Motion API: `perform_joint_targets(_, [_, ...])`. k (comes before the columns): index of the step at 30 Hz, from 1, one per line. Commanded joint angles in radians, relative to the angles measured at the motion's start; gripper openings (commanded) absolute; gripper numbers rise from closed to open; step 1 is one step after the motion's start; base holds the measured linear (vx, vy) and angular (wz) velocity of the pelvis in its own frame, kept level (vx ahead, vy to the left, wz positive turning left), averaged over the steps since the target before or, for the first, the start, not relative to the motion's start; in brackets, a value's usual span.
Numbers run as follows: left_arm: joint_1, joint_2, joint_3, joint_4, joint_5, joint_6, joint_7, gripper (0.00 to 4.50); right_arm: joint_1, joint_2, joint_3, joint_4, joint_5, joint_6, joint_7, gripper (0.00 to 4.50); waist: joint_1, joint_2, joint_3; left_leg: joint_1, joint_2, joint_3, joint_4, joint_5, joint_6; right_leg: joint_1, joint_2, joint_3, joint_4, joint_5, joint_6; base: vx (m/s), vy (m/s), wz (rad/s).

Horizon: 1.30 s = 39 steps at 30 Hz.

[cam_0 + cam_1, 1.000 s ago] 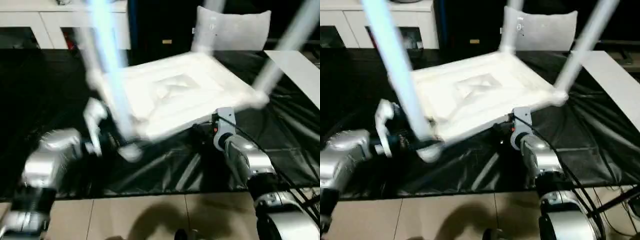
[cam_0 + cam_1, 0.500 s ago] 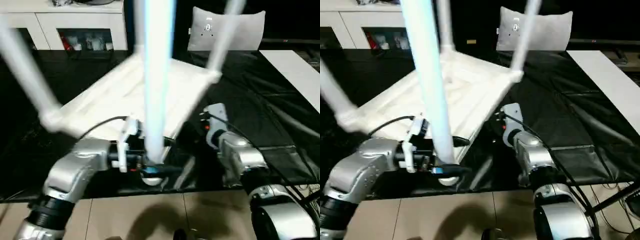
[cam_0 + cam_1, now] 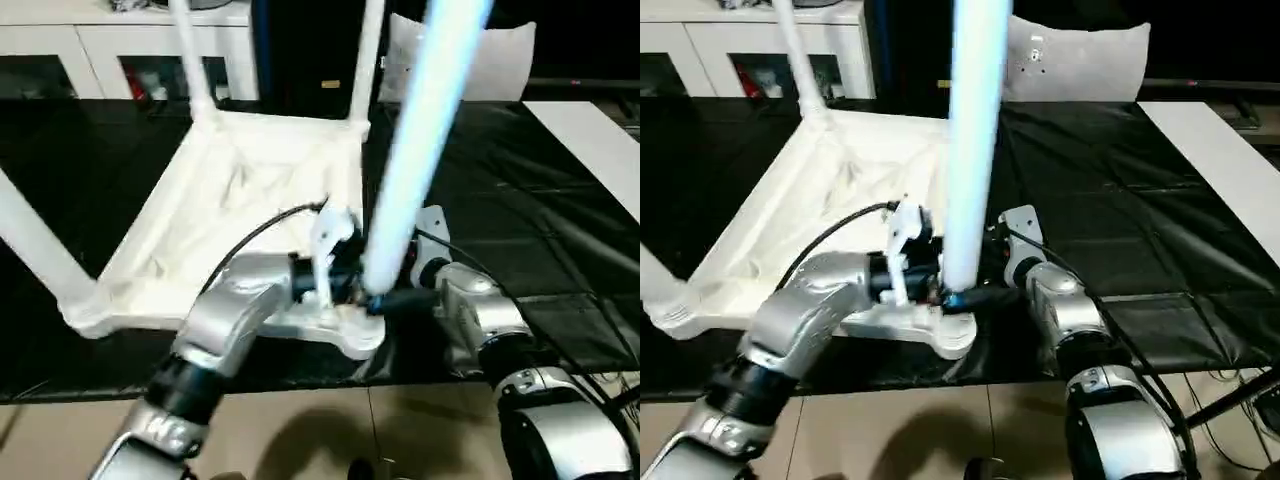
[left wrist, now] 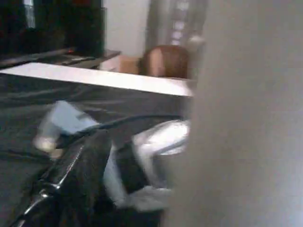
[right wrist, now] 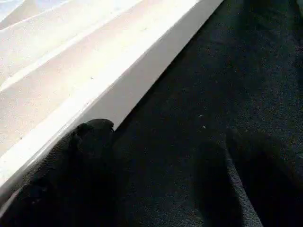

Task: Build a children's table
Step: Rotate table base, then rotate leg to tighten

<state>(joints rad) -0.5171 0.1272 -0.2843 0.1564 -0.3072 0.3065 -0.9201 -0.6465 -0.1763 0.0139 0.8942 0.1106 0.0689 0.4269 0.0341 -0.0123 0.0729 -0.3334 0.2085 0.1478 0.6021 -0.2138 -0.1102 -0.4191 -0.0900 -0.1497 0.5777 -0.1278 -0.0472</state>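
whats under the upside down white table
The children's table lies top-down, legs pointing up, on the work table's black sheet, which shows all around it. What lies beneath the square top itself is covered. The left gripper is open beside the near leg's corner socket.

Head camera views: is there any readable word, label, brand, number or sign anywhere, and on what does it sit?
No text can be read.
White panel behind the work table: a small dark mark, too blurred to read.
Dark cabinet behind: a small yellow tag, too small to read.
White cupboard: red and clear items on its shelf, any labels unreadable.
Children's table: no marking visible.
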Motion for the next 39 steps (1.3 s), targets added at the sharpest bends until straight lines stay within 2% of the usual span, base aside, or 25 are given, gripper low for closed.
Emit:
perform_joint_targets(1, [-0.013,0.007,0.001,0.016,0.041,-0.029,0.033,4.47,0.024,-0.020,-0.015,-0.035,0.003,-0.009,0.015,4.50,0.005,0.005,-0.081,-0.019,0.008,0.014,-0.062,-0.143,0.080,0.078,-0.045,0.050,-0.076,-0.403,-0.093,0.000,0.000,0.00])
perform_joint_targets(2, [-0.013,0.007,0.001,0.016,0.041,-0.029,0.033,4.47,0.024,-0.020,-0.015,-0.035,0.003,-0.009,0.015,4.50,0.006,0.005,-0.082,-0.019,0.007,0.014,-0.062,-0.144,0.081,0.077,-0.045,0.049,-0.076,-0.406,-0.096,0.000,0.000,0.00])
perform_joint_targets(3, [0.018,0.070,-0.006,-0.005,0.072,-0.036,0.012,4.47,0.066,-0.068,-0.025,-0.109,0.013,-0.014,0.061,4.50,0.009,0.006,-0.079,-0.020,0.007,0.013,-0.064,-0.156,0.084,0.080,-0.046,0.048,-0.080,-0.414,-0.088,0.000,0.000,0.00])
perform_joint_targets(5, [0.044,0.114,-0.014,-0.024,0.085,-0.038,-0.019,4.47,0.097,-0.098,-0.025,-0.167,0.027,-0.014,0.117,4.50,0.009,0.005,-0.078,-0.019,0.008,0.012,-0.065,-0.162,0.087,0.079,-0.044,0.049,-0.079,-0.421,-0.080,0.000,0.000,0.00])
perform_joint_targets(7, [0.074,0.170,-0.024,-0.040,0.095,-0.033,-0.064,4.47,0.138,-0.137,-0.022,-0.249,0.048,-0.006,0.198,4.50,0.005,0.004,-0.074,-0.019,0.002,0.013,-0.064,-0.184,0.090,0.078,-0.042,0.045,-0.087,-0.474,-0.050,0.000,0.000,0.00])
perform_joint_targets(8, [0.074,0.170,-0.024,-0.040,0.095,-0.033,-0.064,4.47,0.138,-0.137,-0.022,-0.249,0.048,-0.006,0.198,4.50,0.003,0.005,-0.075,-0.020,0.001,0.013,-0.062,-0.182,0.089,0.078,-0.043,0.046,-0.086,-0.482,-0.044,0.000,0.000,0.00])
perform_joint_targets(9, [0.096,0.233,-0.038,-0.024,0.112,-0.063,-0.121,4.47,0.190,-0.194,-0.008,-0.341,0.064,0.003,0.287,4.50,0.002,0.004,-0.071,-0.019,-0.002,0.012,-0.063,-0.195,0.094,0.076,-0.038,0.040,-0.097,-0.518,-0.027,0.000,0.000,0.00])
perform_joint_targets(10, [0.101,0.255,-0.044,-0.013,0.119,-0.080,-0.142,4.47,0.207,-0.214,-0.002,-0.371,0.067,0.007,0.313,4.50,0.000,0.003,-0.069,-0.013,0.001,0.013,-0.063,-0.209,0.093,0.067,-0.040,0.042,-0.097,-0.533,-0.023,0.000,0.000,0.00])
perform_joint_targets(11, [0.102,0.285,-0.059,0.009,0.145,-0.111,-0.162,4.30,0.229,-0.241,0.003,-0.408,0.074,0.008,0.349,4.50,-0.001,-0.003,-0.069,-0.017,-0.003,0.013,-0.063,-0.211,0.094,0.071,-0.037,0.038,-0.101,-0.549,-0.014,0.000,0.000,0.00])
perform_joint_targets(12, [0.101,0.303,-0.069,0.023,0.163,-0.130,-0.170,4.20,0.243,-0.256,0.003,-0.432,0.078,0.011,0.370,4.50,0.004,0.000,-0.069,-0.013,-0.003,0.012,-0.063,-0.217,0.095,0.068,-0.037,0.037,-0.106,-0.564,-0.002,0.000,0.000,0.00])
perform_joint_targets(14, [0.087,0.331,-0.087,0.068,0.199,-0.174,-0.179,4.12,0.271,-0.290,0.002,-0.485,0.094,0.026,0.413,4.50,0.002,0.002,-0.066,-0.011,-0.006,0.010,-0.061,-0.236,0.089,0.066,-0.036,0.030,-0.114,-0.602,0.023,0.000,0.000,0.00])
perform_joint_targets(15, [0.084,0.335,-0.088,0.074,0.199,-0.174,-0.185,4.12,0.278,-0.299,0.002,-0.500,0.099,0.030,0.426,4.50,0.001,0.002,-0.066,-0.010,-0.006,0.011,-0.061,-0.241,0.087,0.065,-0.036,0.029,-0.116,-0.607,0.026,0.000,0.000,0.00])
perform_joint_targets(16, [0.079,0.340,-0.089,0.083,0.200,-0.175,-0.193,3.82,0.288,-0.310,0.001,-0.519,0.105,0.035,0.443,4.50,0.001,-0.001,-0.067,-0.009,-0.006,0.011,-0.061,-0.241,0.087,0.066,-0.036,0.027,-0.119,-0.611,0.031,0.000,0.000,0.00])
perform_joint_targets(17, [0.065,0.355,-0.098,0.108,0.214,-0.195,-0.210,3.82,0.310,-0.336,0.001,-0.562,0.124,0.046,0.483,4.50,0.003,0.003,-0.067,-0.007,-0.003,0.009,-0.063,-0.245,0.091,0.066,-0.037,0.025,-0.123,-0.608,0.028,0.000,0.000,0.00])
perform_joint_targets(19, [0.029,0.370,-0.109,0.162,0.231,-0.217,-0.244,3.63,0.360,-0.392,0.006,-0.663,0.168,0.086,0.576,4.50,0.006,0.003,-0.071,-0.008,0.002,0.006,-0.065,-0.245,0.094,0.071,-0.041,0.028,-0.116,-0.581,0.019,0.000,0.000,0.00])
perform_joint_targets(22, [-0.010,0.361,-0.102,0.223,0.234,-0.235,-0.260,3.37,0.408,-0.440,0.018,-0.760,0.214,0.136,0.660,4.50,0.007,0.002,-0.067,-0.006,0.001,0.007,-0.067,-0.259,0.102,0.071,-0.039,0.025,-0.123,-0.581,0.022,0.000,0.000,0.00])
perform_joint_targets(24, [-0.024,0.359,-0.105,0.245,0.236,-0.245,-0.276,3.16,0.424,-0.455,0.023,-0.787,0.232,0.152,0.689,4.50,0.008,0.001,-0.072,-0.009,0.001,0.006,-0.066,-0.243,0.101,0.076,-0.045,0.025,-0.121,-0.575,0.017,0.000,0.000,0.00])
perform_joint_targets(25, [-0.030,0.359,-0.106,0.257,0.236,-0.250,-0.291,3.07,0.435,-0.465,0.027,-0.809,0.242,0.167,0.705,4.50,0.007,-0.001,-0.072,-0.016,0.002,0.004,-0.068,-0.227,0.098,0.080,-0.047,0.025,-0.120,-0.563,0.012,0.000,0.000,0.00])
perform_joint_targets(26, [-0.048,0.357,-0.108,0.286,0.235,-0.257,-0.312,2.97,0.459,-0.487,0.036,-0.856,0.258,0.195,0.734,4.50,0.008,-0.001,-0.074,-0.014,0.003,0.005,-0.066,-0.225,0.098,0.078,-0.050,0.026,-0.119,-0.559,0.009,0.000,0.000,0.00])
perform_joint_targets(27, [-0.048,0.357,-0.108,0.286,0.235,-0.257,-0.312,2.89,0.459,-0.487,0.036,-0.856,0.258,0.195,0.734,4.50,0.012,0.002,-0.076,-0.009,0.001,0.007,-0.064,-0.220,0.101,0.076,-0.048,0.029,-0.120,-0.555,0.007,0.000,0.000,0.00])
perform_joint_targets(28, [-0.057,0.355,-0.111,0.303,0.234,-0.260,-0.324,2.89,0.467,-0.493,0.037,-0.873,0.264,0.207,0.741,4.50,0.011,0.000,-0.075,-0.012,0.002,0.006,-0.066,-0.219,0.101,0.077,-0.049,0.029,-0.118,-0.552,0.003,0.000,0.000,0.00])
perform_joint_targets(29, [-0.064,0.353,-0.115,0.316,0.235,-0.262,-0.329,2.71,0.470,-0.495,0.035,-0.881,0.267,0.214,0.741,4.50,0.014,0.005,-0.077,-0.013,0.002,0.006,-0.065,-0.210,0.097,0.078,-0.050,0.026,-0.118,-0.547,0.001,0.000,0.000,0.00])
perform_joint_targets(30, [-0.065,0.352,-0.115,0.319,0.236,-0.262,-0.332,2.71,0.471,-0.496,0.035,-0.884,0.267,0.216,0.741,4.50,0.013,0.003,-0.076,-0.014,0.001,0.006,-0.065,-0.209,0.096,0.079,-0.050,0.026,-0.118,-0.548,0.000,0.000,0.000,0.00])
perform_joint_targets(31, [-0.073,0.350,-0.122,0.341,0.241,-0.273,-0.346,2.61,0.477,-0.502,0.034,-0.902,0.273,0.232,0.742,4.50,0.015,0.006,-0.077,-0.012,-0.001,0.007,-0.064,-0.204,0.095,0.079,-0.048,0.025,-0.121,-0.549,0.002,0.000,0.000,0.00])
perform_joint_targets(39, [-0.081,0.340,-0.121,0.381,0.236,-0.275,-0.388,2.04,0.493,-0.507,0.036,-0.953,0.290,0.274,0.736,4.50,0.026,0.006,-0.079,-0.010,0.001,0.007,-0.064,-0.202,0.085,0.079,-0.050,0.022,-0.122,-0.551,0.010,0.000,0.000,0.00])
